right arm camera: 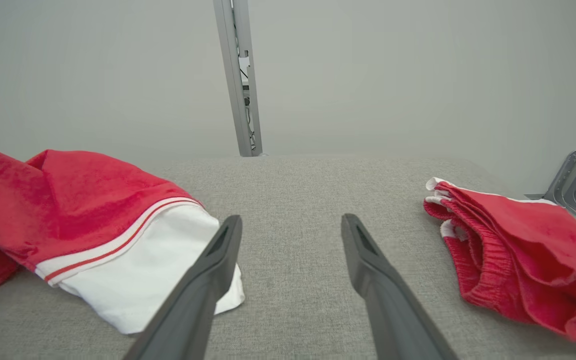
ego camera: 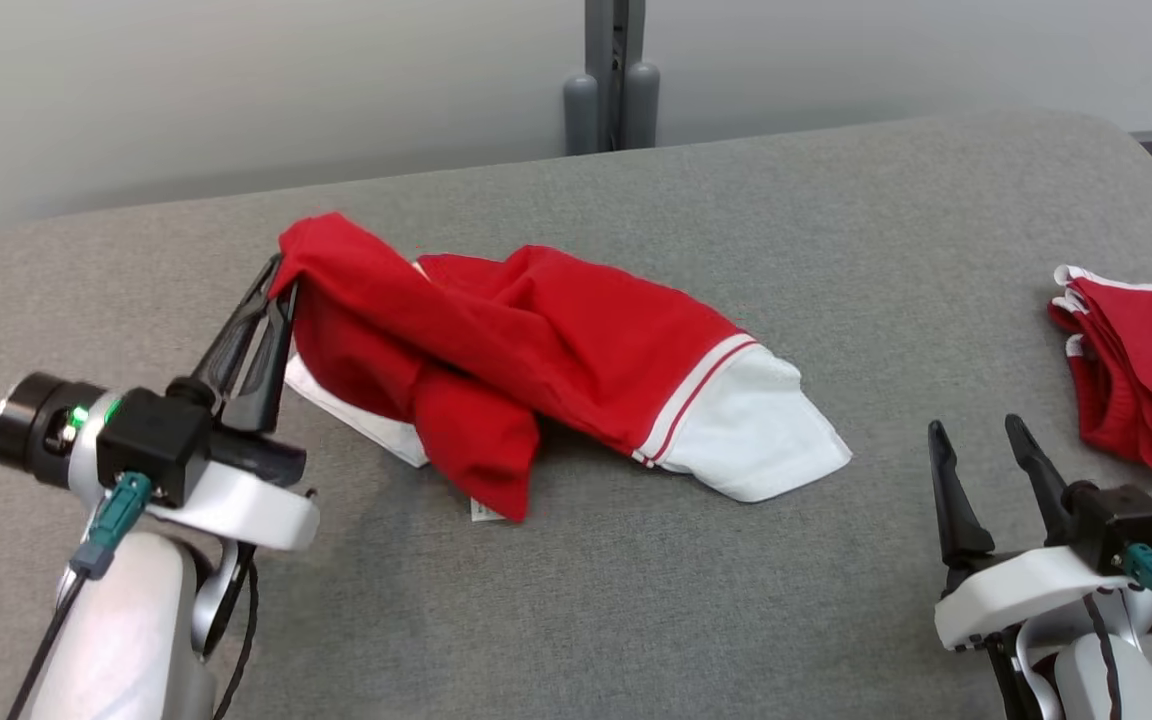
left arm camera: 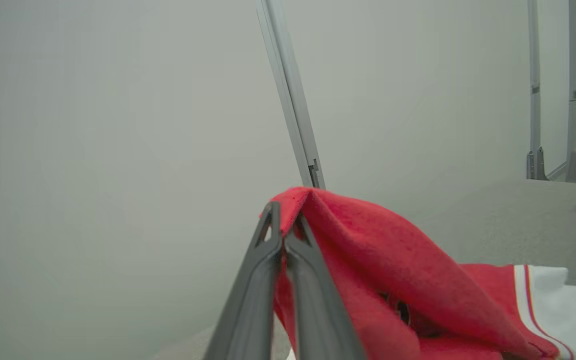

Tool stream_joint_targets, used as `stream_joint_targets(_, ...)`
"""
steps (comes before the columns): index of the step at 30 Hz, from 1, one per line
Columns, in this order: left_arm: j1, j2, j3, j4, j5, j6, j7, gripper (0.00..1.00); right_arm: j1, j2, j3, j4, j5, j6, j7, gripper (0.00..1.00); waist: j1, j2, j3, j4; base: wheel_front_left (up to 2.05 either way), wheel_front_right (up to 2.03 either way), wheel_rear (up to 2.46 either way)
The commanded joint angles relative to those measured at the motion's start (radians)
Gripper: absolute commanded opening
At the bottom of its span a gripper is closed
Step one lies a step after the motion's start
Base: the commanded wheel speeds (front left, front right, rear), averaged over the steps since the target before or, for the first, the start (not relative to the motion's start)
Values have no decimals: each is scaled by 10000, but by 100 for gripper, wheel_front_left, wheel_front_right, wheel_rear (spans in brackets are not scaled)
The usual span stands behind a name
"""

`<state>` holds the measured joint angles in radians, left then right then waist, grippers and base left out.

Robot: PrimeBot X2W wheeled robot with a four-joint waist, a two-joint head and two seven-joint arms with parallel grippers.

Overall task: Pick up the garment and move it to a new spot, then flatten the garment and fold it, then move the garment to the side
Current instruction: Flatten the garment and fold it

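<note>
The garment (ego camera: 536, 340) is a crumpled red shirt with white sleeves, lying across the middle of the grey table (ego camera: 636, 600). My left gripper (ego camera: 276, 275) is shut on the garment's left edge and holds that part lifted off the table. From the left wrist, the red cloth (left arm camera: 368, 250) is pinched between my closed fingers (left arm camera: 268, 270) and drapes down to the right. My right gripper (ego camera: 976, 430) stands open near the table's front right, with nothing between its fingers. A white sleeve (right arm camera: 138, 270) lies just left of the right gripper (right arm camera: 290, 222).
A second, smaller red bundle with white edging (ego camera: 1146, 370) lies at the table's right edge, also in the right wrist view (right arm camera: 518, 260). A grey post (ego camera: 611, 75) stands behind the table against the pale wall.
</note>
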<state>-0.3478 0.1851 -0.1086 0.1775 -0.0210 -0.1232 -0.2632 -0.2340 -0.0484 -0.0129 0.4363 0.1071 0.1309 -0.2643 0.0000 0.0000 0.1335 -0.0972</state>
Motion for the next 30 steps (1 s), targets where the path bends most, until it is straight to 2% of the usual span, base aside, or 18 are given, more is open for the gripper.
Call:
stream_joint_targets(1,335,128,42,79,89,11,-18,0,137,-50,-13,62,47,-1,3,100,0,0,-107,152,0,0,0)
stream_joint_targets(4,902,142,-72,456,157,9,-18,0,271,-50,-18,127,44,-3,3,100,0,0,-132,273,0,0,0)
stream_joint_targets(9,2077,-105,-4,1604,-59,280,-19,0,309,-50,-6,170,41,-3,3,100,0,0,-111,430,0,0,0)
stream_joint_targets(10,2308,-173,68,1871,-92,396,-19,10,305,-50,7,183,30,-3,3,100,0,0,-124,455,0,0,0)
stream_joint_targets(11,2308,-173,68,1871,-92,396,-19,10,305,-50,7,183,30,-3,3,100,0,0,-124,455,0,0,0)
stream_joint_targets(12,2659,-339,217,2257,-199,599,-19,59,317,-49,23,191,-18,-1,3,100,0,0,-178,519,0,0,0)
stream_joint_targets(13,2847,-430,311,2465,-275,699,-19,100,331,-52,19,209,-43,-3,3,100,0,0,-219,545,0,0,0)
stream_joint_targets(15,3112,-605,473,2731,-381,857,-19,100,337,-48,12,242,-88,-3,3,100,0,0,-322,584,0,0,0)
stream_joint_targets(20,3504,-925,672,3033,-583,918,-19,100,438,-50,1,308,-102,-3,3,100,0,0,-637,671,0,0,0)
stream_joint_targets(30,3578,-1228,918,2387,-712,938,-19,100,684,-48,146,410,51,-3,3,100,0,0,-894,746,0,0,0)
